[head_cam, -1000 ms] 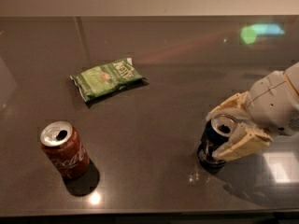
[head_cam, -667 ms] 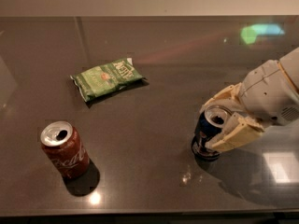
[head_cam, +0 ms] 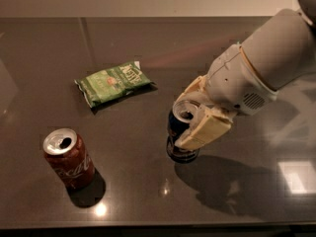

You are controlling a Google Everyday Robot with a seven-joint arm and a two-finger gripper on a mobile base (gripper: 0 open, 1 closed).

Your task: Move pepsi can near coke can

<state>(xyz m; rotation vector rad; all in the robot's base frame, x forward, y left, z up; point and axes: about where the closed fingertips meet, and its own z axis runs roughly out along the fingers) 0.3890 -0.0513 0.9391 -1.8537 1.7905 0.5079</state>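
The pepsi can [head_cam: 177, 130], dark navy with a silver open top, is held upright just above the middle of the dark table. My gripper [head_cam: 190, 117] is shut on it, one cream finger [head_cam: 205, 131] across its front and the other behind it. The arm comes in from the upper right. The coke can [head_cam: 68, 158], red with white script and a silver top, stands upright at the lower left, well apart from the pepsi can.
A green chip bag [head_cam: 113, 82] lies flat at the upper left of centre. The dark glossy table [head_cam: 138, 191] has its front edge close to the bottom of the view. Bright light reflections show on the right side.
My gripper has carried the pepsi can leftward across the table, from the right side toward the middle. The coke can and the chip bag have not moved.
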